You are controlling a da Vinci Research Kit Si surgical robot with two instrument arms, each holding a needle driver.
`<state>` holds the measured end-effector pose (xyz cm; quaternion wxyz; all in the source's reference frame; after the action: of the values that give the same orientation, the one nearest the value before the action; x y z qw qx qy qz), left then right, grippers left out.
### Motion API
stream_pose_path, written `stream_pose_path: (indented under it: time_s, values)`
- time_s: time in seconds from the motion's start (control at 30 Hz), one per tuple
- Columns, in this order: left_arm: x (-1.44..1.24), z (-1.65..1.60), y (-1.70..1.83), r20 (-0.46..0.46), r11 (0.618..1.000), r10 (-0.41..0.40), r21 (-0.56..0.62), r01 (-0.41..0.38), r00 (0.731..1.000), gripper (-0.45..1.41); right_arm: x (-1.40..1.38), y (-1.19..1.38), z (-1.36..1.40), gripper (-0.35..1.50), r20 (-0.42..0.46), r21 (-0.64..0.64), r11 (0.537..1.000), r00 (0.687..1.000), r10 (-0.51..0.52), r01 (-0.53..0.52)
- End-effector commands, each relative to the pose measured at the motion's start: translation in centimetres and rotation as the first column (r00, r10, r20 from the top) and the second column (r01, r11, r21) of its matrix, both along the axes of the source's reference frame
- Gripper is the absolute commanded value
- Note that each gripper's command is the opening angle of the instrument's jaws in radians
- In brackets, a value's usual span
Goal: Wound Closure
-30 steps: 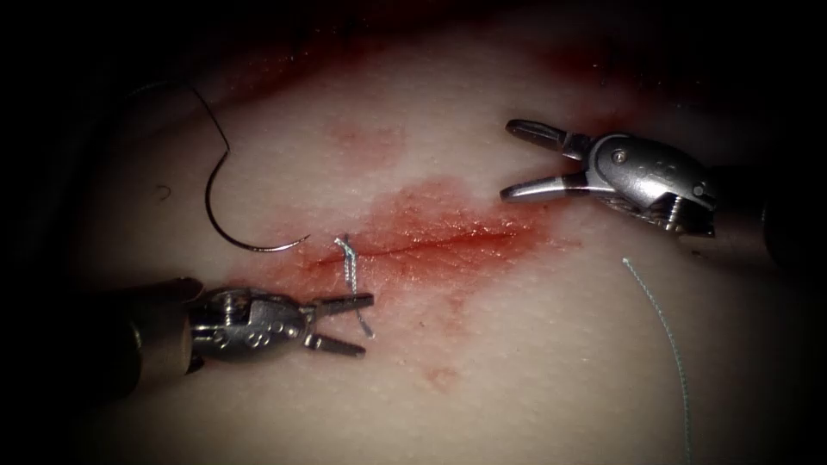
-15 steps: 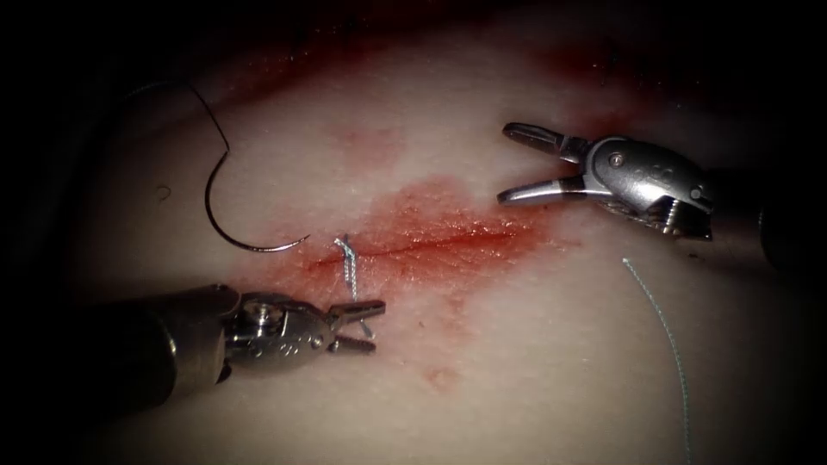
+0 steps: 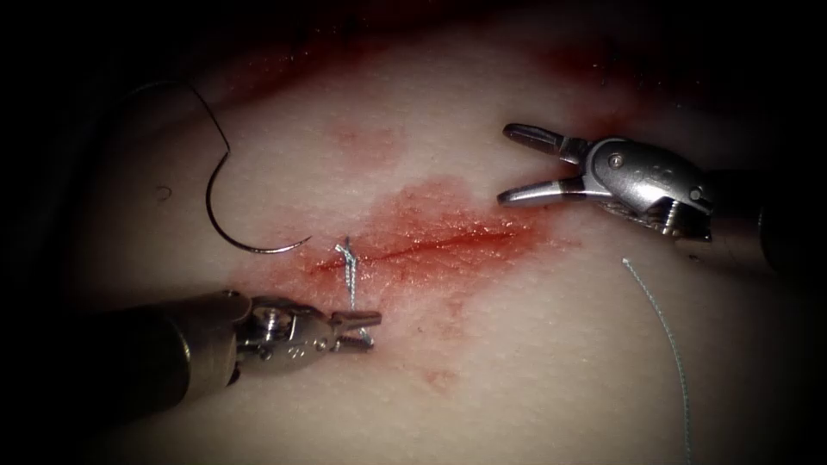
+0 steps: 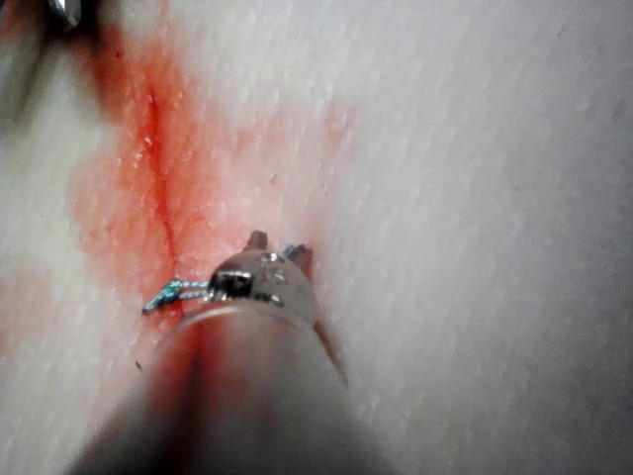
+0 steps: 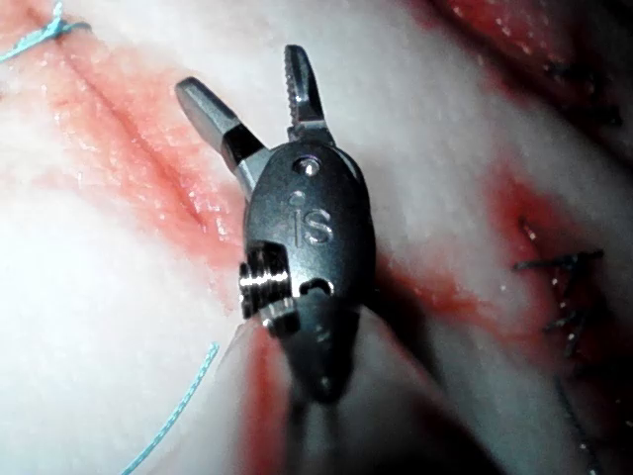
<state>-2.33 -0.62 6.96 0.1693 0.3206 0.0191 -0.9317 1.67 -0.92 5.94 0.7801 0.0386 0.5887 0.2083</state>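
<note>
While the tissue (image 3: pixel 534 344) lies lit, here's the rundown:
Cut (image 3: pixel 422 245): red fluid (image 3: pixel 431 220) around it.
Right tool (image 3: pixel 514 164): jaws spread, holding nothing.
Left tool (image 3: pixel 366 325): jaws open at the stitch's thread tail (image 3: pixel 351 280).
Needle (image 3: pixel 233 220): loose on tissue, left of the cut.

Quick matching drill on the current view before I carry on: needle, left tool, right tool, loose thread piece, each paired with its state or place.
Things:
1. needle
2. left tool
3. right tool
4. loose thread piece

States or places:
A. jaws open, holding nothing, right of the cut
B. lying free on the tissue, left of the cut, held by neither tool
C. jaws open at the thread tail of the knotted stitch
D. pale strand lying on the tissue at the right

Pairs: 1-B, 2-C, 3-A, 4-D
</note>
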Motion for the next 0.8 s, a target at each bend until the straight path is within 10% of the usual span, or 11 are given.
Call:
stream_pose_path:
  time_s: [0.03, 0.2, 0.3, 0.4, 0.8]
  values:
    - [-0.09, 0.0, -0.06, 0.017, 1.0, 0.016, -0.013, -0.015, 1.0, 0.14, 0.08, -0.01, 0.07, 0.89, -0.002, 0.0, 1.0, 1.0, -0.001, 0.001]
    - [-0.1, -0.07, -0.02, 0.033, 1.0, 0.013, -0.017, -0.012, 0.999, -0.45, 0.08, -0.02, 0.07, 0.88, -0.003, -0.001, 1.0, 1.0, -0.001, 0.001]
    - [-0.06, -0.09, 0.07, 0.067, 1.0, -0.012, -0.026, 0.013, 0.998, -0.45, 0.1, -0.06, 0.09, 0.79, -0.009, -0.004, 1.0, 1.0, -0.01, 0.01]
    - [0.0, -0.08, 0.18, 0.086, 0.999, -0.016, -0.032, 0.019, 0.996, -0.45, 0.12, -0.13, 0.11, 0.12, -0.043, -0.007, 0.998, 0.997, -0.057, 0.057]
    - [0.17, -0.2, 0.29, 0.126, 0.998, -0.054, -0.03, 0.058, 0.991, -0.45, 0.18, -0.2, 0.16, 0.19, -0.067, -0.027, 0.995, 0.993, -0.102, 0.101]
